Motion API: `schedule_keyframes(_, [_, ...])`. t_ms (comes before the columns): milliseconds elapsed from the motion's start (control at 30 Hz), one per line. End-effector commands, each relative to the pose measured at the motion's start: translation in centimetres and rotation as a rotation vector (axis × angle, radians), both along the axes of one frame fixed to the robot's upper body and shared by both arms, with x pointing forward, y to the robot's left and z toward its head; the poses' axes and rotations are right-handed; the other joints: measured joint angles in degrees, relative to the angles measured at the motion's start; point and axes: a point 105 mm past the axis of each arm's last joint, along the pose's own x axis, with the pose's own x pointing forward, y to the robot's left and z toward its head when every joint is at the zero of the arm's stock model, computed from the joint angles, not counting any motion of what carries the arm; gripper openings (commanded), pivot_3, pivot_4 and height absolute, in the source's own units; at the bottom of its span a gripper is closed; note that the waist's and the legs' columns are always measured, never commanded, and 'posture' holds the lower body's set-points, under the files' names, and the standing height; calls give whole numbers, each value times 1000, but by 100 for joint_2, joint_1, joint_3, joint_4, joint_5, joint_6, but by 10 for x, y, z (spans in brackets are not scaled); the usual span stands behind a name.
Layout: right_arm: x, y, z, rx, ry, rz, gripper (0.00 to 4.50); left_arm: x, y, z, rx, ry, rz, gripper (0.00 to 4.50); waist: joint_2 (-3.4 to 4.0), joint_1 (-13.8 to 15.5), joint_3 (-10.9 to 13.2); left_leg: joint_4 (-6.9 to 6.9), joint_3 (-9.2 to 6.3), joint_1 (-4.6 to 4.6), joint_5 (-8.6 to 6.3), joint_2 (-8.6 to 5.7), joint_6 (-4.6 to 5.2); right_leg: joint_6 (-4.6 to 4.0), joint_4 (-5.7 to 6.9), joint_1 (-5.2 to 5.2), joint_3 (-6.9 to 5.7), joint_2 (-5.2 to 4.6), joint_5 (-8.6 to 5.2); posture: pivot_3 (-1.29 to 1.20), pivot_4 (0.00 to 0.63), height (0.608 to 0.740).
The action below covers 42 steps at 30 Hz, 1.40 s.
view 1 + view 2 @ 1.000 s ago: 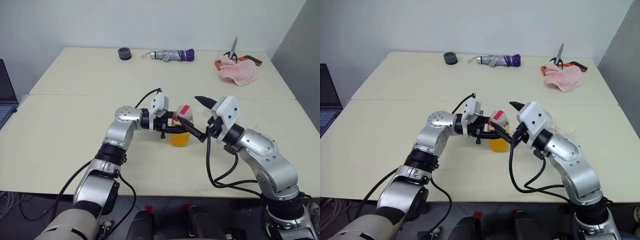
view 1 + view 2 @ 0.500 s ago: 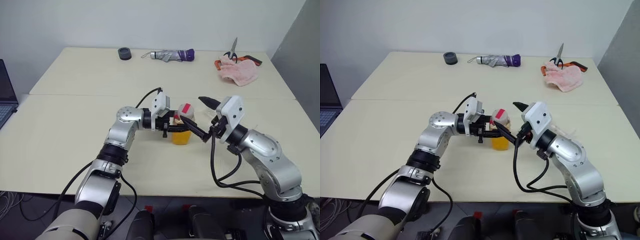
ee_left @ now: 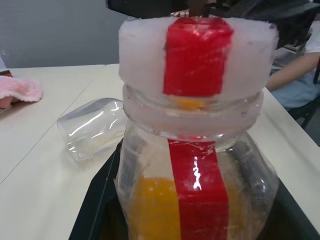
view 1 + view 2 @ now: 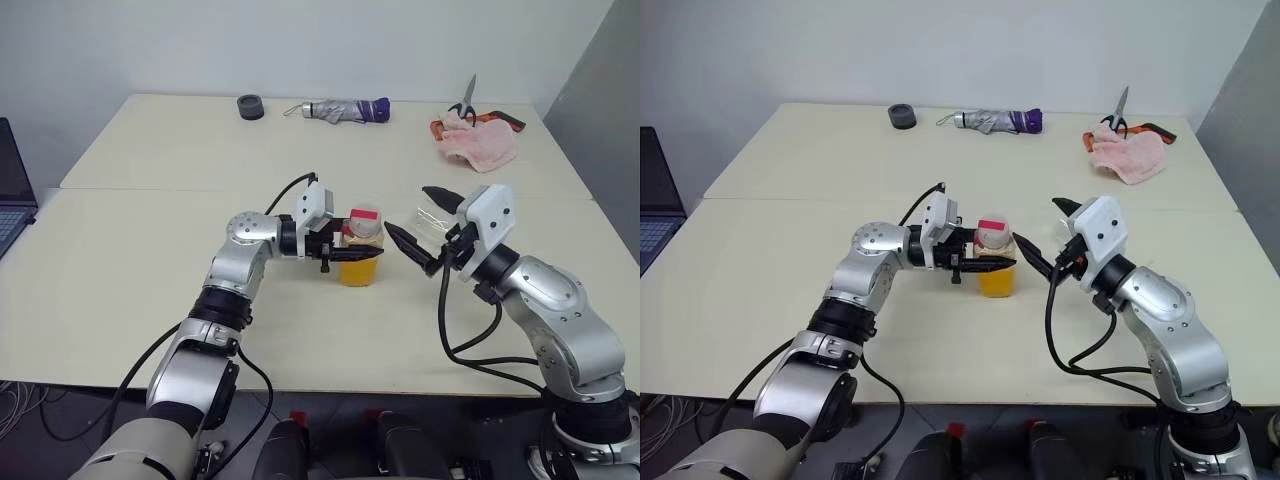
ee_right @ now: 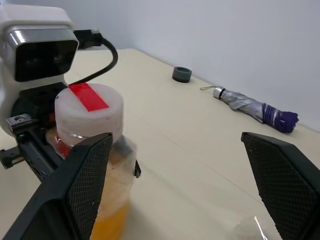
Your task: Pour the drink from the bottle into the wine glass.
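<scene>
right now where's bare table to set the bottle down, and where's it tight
Bare table runs wide from the left gripper toward the laptop, and across the far half between the black ring and pink cloth. It is tight around the bottle: the open right gripper and the wine glass lying on its side crowd that spot.

Far table edge: tape roll (image 4: 249, 106), umbrella (image 4: 345, 110), scissors (image 4: 465, 99), pink towel (image 4: 478, 141).
</scene>
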Motion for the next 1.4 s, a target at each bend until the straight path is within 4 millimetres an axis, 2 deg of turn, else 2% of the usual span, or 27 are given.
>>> schedule_keyframes(33, [-13, 4, 10, 2, -29, 58, 4377, 0, -2, 15, -30, -58, -13, 1778, 0, -1, 0, 0, 0, 0, 0, 0, 0, 0, 0, 0, 0, 0, 0, 0, 150, 740])
schedule_keyframes(233, [-25, 9, 6, -28, 8, 136, 4377, 1, -1, 18, -40, -52, -10, 1778, 0, 0, 0, 0, 0, 0, 0, -1, 0, 0, 0, 0, 0, 0, 0, 0, 150, 740])
schedule_keyframes(400, [-34, 19, 15, -12, 9, 208, 4377, 1, 0, 19, -40, -45, -12, 1778, 0, -1, 0, 0, -1, 0, 0, 0, 0, 0, 1, 0, 0, 0, 0, 0, 150, 740])
schedule_keyframes(567, [-25, 31, 23, -3, -33, 186, 4377, 3, -1, 19, -37, -44, -14, 1778, 0, -8, 0, 1, -1, 1, 0, 1, 0, 0, 2, 0, -1, 2, 0, 0, 150, 740])
schedule_keyframes(800, [-10, 47, 21, -16, -73, 153, 4377, 3, -2, 19, -37, -46, -19, 1778, 0, -1, 0, 1, -1, 0, 0, 0, 0, 0, 1, 0, -1, 0, 0, 0, 150, 740])
schedule_keyframes(1033, [1, 45, 23, 11, -85, 100, 4377, 2, -2, 19, -34, -47, -21, 1778, 0, -1, 0, 1, -1, 0, 0, 0, 0, 0, 1, 0, -2, -1, 0, 0, 150, 740])
schedule_keyframes(1400, [3, 40, 20, 23, -69, 86, 4377, 2, -1, 18, -26, -51, -23, 1778, 0, -2, 0, 1, -1, 0, 0, 1, 0, 0, 1, 0, -1, 0, 0, 0, 150, 740])
